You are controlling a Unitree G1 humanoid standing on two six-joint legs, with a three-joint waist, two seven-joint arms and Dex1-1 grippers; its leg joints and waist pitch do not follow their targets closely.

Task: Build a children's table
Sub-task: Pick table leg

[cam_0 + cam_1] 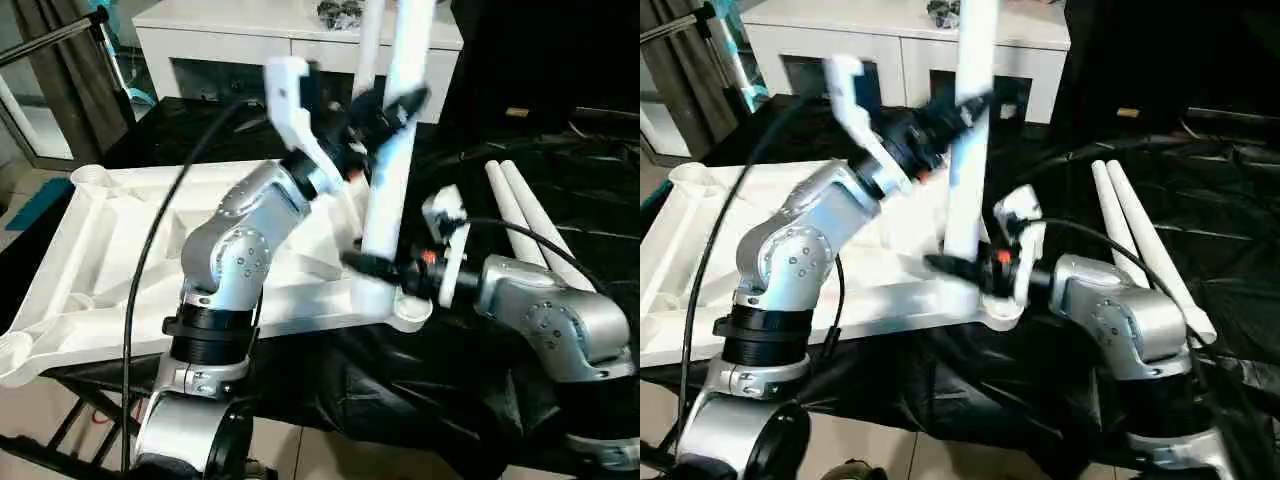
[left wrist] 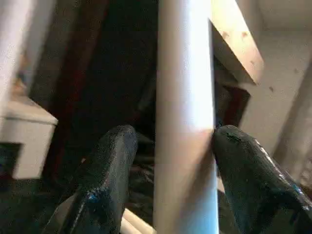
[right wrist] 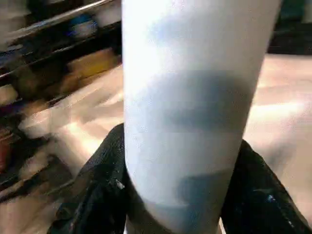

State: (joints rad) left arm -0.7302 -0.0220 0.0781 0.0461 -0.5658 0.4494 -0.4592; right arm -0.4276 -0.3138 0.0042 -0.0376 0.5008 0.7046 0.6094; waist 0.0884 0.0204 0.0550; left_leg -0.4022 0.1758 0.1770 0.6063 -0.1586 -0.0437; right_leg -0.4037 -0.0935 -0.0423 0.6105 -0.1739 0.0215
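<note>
- Tabletop (image 1: 110,250) upside down on black-covered counter (image 1: 560,200).
- Leg (image 1: 392,170) upright in near-right corner socket (image 1: 405,305).
- Right pincer (image 1: 385,268) clamps leg's base.
- Left pincer (image 1: 385,108) higher up: one finger touching, other apart.
- Two spare legs (image 1: 530,225) lie right.

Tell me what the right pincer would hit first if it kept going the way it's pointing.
Almost at once, the upright table leg: it already stands between the right pincer fingers, just above the tabletop corner socket. Contact isn't clear.
</note>
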